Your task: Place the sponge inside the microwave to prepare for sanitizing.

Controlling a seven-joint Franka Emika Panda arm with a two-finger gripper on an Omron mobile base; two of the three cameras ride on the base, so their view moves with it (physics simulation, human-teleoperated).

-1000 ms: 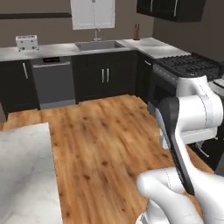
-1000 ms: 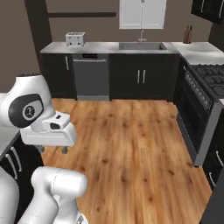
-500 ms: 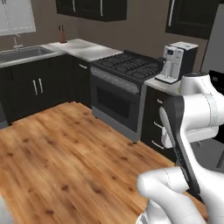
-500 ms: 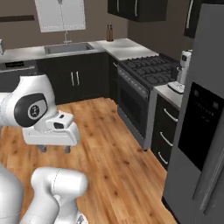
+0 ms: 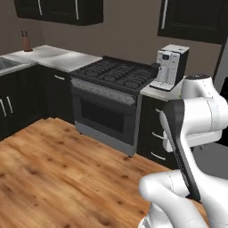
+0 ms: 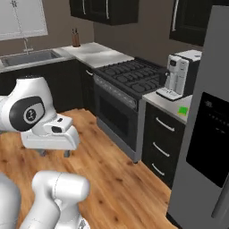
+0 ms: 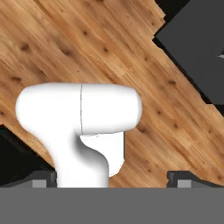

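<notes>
The whole outlook has swung round since a moment ago: the base has turned away from the wall with the sink (image 6: 31, 57), and now the stove (image 6: 129, 76) and the coffee machine (image 6: 180, 74) stand ahead, with the tall grey fridge (image 6: 210, 134) at the right. That is the cameras moving, not the kitchen things.

A small bright green patch, which I take for the sponge (image 6: 182, 110), lies flat on the pale desk (image 6: 172, 103) just in front of the coffee machine, between it and the fridge. It is too small to tell its long side; it looks roughly square.

The hand (image 6: 54, 153) hangs high over the wooden floor (image 6: 112, 170), pointing down, its fingers spread wide with nothing between them. It is well apart from the sponge, which lies forward, to the right and lower down than the hand. As I judge it, the arm must reach across to the right before any grasp.
</notes>
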